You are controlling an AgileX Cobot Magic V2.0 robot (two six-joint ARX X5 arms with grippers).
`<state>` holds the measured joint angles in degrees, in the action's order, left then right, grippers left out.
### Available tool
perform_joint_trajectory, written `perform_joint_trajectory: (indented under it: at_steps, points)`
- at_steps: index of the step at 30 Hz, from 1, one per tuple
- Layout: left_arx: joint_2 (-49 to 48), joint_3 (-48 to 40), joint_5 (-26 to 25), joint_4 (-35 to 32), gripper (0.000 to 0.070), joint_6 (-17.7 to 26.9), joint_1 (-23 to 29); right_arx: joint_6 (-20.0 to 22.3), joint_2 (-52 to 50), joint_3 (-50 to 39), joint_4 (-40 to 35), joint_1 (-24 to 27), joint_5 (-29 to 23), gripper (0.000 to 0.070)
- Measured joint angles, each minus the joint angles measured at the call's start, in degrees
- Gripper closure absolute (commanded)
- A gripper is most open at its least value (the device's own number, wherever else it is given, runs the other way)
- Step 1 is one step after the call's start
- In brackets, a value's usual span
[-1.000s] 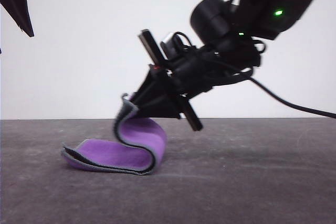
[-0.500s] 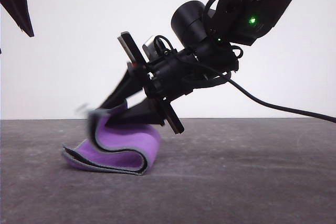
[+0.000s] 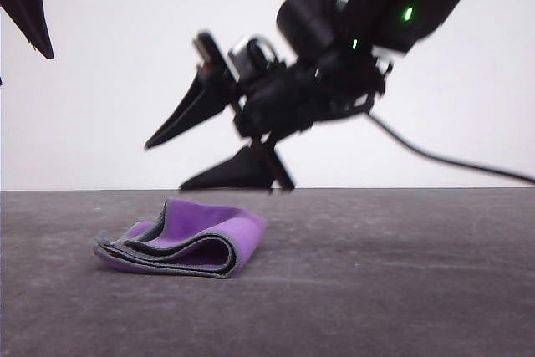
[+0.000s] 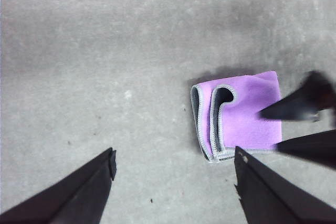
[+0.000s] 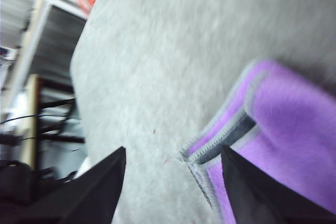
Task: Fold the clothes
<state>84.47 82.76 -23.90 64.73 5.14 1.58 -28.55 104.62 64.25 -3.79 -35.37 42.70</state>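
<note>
I see the cloth (image 3: 180,244) lying folded on the grey table (image 3: 401,282), purple face out w/ grey hem showing. The right gripper (image 3: 164,162) hangs just above it, blurred, fingers spread and holding nothing. The left gripper (image 4: 173,184) is well above the table, fingers apart, one tip cut off at the frame edge.

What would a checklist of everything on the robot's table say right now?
Surface: grey table, bare apart from the cloth and a red thing at its edge.
Job's things: cloth lies folded in layers on the table, purple side out, grey hem showing at the edges; nothing grips it.
Clutter: a red thing at the table's edge.
Grippers: right claw open, above the cloth, not touching it. Left claw open, high over the table beside the cloth.
Cables: one black cable runs off the right arm to the side, above the table.
Surroundings: plain white wall behind; blurred shelving past the table edge in the right wrist view.
</note>
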Motion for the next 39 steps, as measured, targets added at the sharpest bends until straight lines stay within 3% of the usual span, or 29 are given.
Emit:
perform_joint_trajectory:
  at_steps: [9, 16, 25, 30, 32, 34, 35, 39]
  points:
    - [0.00, 0.00, 0.00, 0.02, 0.0264, 0.20, 0.00, 19.05, -20.02, 0.00, 26.61, 5.34, -27.18, 0.0334]
    - [0.00, 0.00, 0.00, 0.35, 0.0263, 0.22, 0.00, 24.88, -34.80, 0.00, 37.38, 10.99, -38.49, 0.0334]
    - [0.00, 0.00, 0.00, 0.39, 0.0263, 0.21, 0.00, 28.27, -43.40, -0.01, 49.23, 16.72, -41.23, 0.0334]
    - [0.00, 0.00, 0.00, 0.43, 0.0267, 0.23, 0.00, 28.77, -43.26, -0.21, 50.54, 18.22, -41.25, 0.0336]
    - [0.00, 0.00, 0.00, 0.44, 0.0336, 0.23, 0.00, 28.78, -43.26, -0.22, 50.54, 18.22, -41.25, 0.0408]
    - [0.00, 0.00, 0.00, 0.51, 0.0611, 0.53, 0.00, 28.82, -43.26, -0.22, 50.54, 18.22, -41.24, 0.0660]
    - [0.00, 0.00, 0.00, 0.58, 0.0676, 0.86, 0.00, 28.92, -43.26, -0.22, 50.54, 18.22, -41.25, 0.0692]
    - [0.00, 0.00, 0.00, 0.65, 0.0698, 1.29, 0.00, 30.19, -43.26, -0.22, 50.30, 18.22, -41.25, 0.0693]
